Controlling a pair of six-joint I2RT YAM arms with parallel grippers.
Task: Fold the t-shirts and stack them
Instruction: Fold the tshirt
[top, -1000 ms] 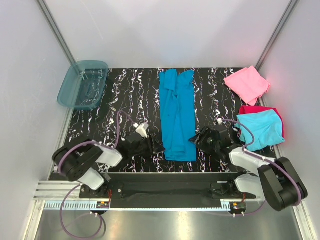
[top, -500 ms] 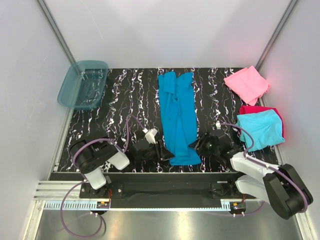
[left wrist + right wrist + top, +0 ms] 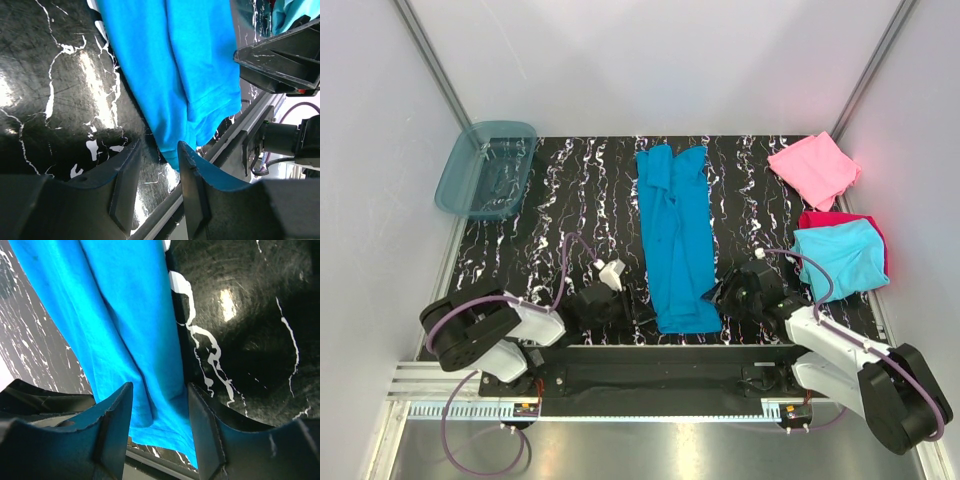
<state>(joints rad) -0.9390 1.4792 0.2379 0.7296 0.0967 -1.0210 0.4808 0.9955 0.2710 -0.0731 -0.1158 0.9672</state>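
The teal-blue t-shirt (image 3: 675, 235) lies as a long, narrow strip down the middle of the table (image 3: 560, 200), its near hem by the front edge. The left gripper (image 3: 159, 148) and the right gripper (image 3: 160, 390) straddle its near corners with jaws parted. Whether either finger presses the cloth is unclear. At right, the cyan shirt (image 3: 840, 258) hides most of the magenta-red shirt (image 3: 820, 218). The pink shirt (image 3: 813, 168) lies beyond them.

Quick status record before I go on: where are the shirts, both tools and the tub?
blue shirt: long narrow strip, lying mid-table
left tool: open, around the strip's near left corner
right tool: open, around the strip's near right edge
light cyan shirt: folded, on top of red shirt, right side
pink shirt: folded, far right corner
tub: far left corner
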